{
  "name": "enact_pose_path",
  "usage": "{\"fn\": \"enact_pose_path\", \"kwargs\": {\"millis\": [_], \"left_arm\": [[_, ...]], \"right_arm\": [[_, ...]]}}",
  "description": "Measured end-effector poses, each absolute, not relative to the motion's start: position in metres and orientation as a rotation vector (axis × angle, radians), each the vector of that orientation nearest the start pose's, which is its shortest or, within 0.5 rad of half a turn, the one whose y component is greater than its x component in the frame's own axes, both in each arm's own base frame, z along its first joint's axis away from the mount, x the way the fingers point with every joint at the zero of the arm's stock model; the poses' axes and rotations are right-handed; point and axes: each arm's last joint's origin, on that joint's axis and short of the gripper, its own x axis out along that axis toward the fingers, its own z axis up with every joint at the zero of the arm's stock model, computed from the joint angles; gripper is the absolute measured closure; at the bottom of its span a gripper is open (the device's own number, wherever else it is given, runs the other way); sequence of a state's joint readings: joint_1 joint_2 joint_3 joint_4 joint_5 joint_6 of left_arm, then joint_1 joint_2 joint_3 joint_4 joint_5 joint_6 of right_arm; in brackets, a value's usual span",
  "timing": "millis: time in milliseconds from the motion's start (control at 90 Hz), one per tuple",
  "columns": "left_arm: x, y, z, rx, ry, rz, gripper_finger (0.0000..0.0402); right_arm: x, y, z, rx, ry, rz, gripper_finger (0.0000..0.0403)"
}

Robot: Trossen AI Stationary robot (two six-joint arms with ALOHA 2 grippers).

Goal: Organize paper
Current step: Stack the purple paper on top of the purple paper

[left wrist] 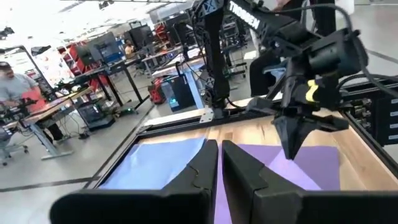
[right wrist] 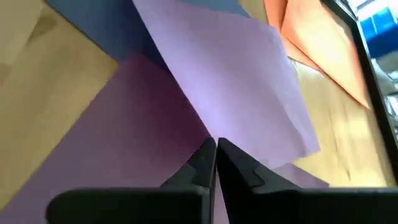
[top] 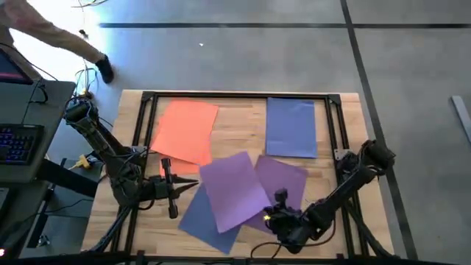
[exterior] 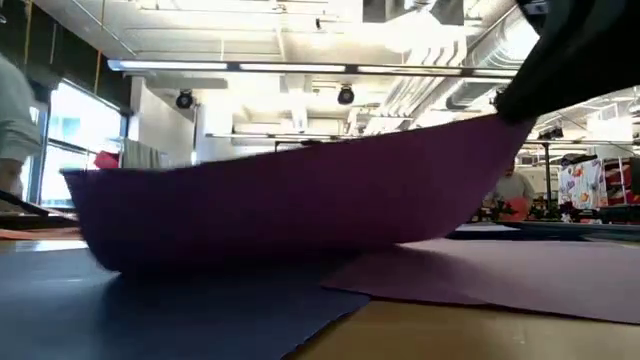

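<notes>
The right tool point(right wrist: 215, 151) has its two dark fingers pressed together on the edge of a purple sheet point(top: 234, 190), pinching it near the front of the worktop point(top: 239, 125). In the low view that sheet point(exterior: 300, 205) is lifted at the pinched end and bows up off the surface in a long arc. It lies partly over a blue sheet point(top: 200, 215) at the front and beside a second purple sheet point(top: 283, 184), which lies flat just under the right arm. The left tool point(top: 174, 190) hovers at the front left, just beside the lifted sheet's left edge, its fingers nearly together with only a thin gap between them and holding nothing. Farther back, an orange sheet point(top: 185, 130) rests at the rear left, with a sliver of another orange sheet point(top: 181, 167) showing at its front edge, and a separate blue sheet point(top: 291, 126) lies flat at the rear right, just behind the second purple sheet. A person point(left wrist: 13, 87) sits at a bench in the room beyond.
</notes>
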State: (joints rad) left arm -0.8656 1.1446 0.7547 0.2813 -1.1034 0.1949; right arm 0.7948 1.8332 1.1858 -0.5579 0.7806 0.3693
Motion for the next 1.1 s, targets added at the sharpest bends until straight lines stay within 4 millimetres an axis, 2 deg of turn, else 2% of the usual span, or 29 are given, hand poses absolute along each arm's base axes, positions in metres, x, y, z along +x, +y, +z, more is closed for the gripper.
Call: {"fn": "enact_pose_path", "kwargs": {"millis": [133,256,400,500,622,722,867,944,1033,1100], "left_arm": [[0.176,-0.166,0.297,0.288,0.087,0.233,0.0402],[0.176,-0.166,0.296,0.29,0.092,0.233,0.0402],[0.176,-0.166,0.296,0.289,0.093,0.232,0.0402],[0.176,-0.166,0.295,0.283,0.093,0.233,0.0402],[0.176,-0.166,0.295,0.287,0.095,0.232,0.0402],[0.176,-0.167,0.293,0.293,0.108,0.194,0.0402],[0.18,-0.166,0.285,0.312,0.156,0.085,0.0402],[0.186,-0.161,0.279,0.212,0.197,0.102,0.0402],[0.197,-0.151,0.27,0.07,0.257,0.112,0.0402],[0.206,-0.145,0.259,0.053,0.325,0.116,0.0402]], "right_arm": [[0.257,0.233,0.187,-0.474,0.888,-0.217,0.0403],[0.25,0.226,0.206,-0.42,0.964,-0.354,0.0403],[0.24,0.216,0.227,-0.222,1.13,-0.529,0.0403],[0.237,0.22,0.229,-0.074,1.263,-0.515,0.0403],[0.234,0.238,0.228,0.106,1.335,-0.414,0.0403],[0.231,0.255,0.226,0.19,1.248,-0.354,0.0403],[0.23,0.274,0.212,0.233,0.901,-0.386,0.0403],[0.233,0.281,0.198,0.292,0.749,-0.406,0.0403],[0.237,0.284,0.183,0.323,0.694,-0.407,0.0403],[0.242,0.281,0.175,0.347,0.692,-0.443,0.0402]]}}
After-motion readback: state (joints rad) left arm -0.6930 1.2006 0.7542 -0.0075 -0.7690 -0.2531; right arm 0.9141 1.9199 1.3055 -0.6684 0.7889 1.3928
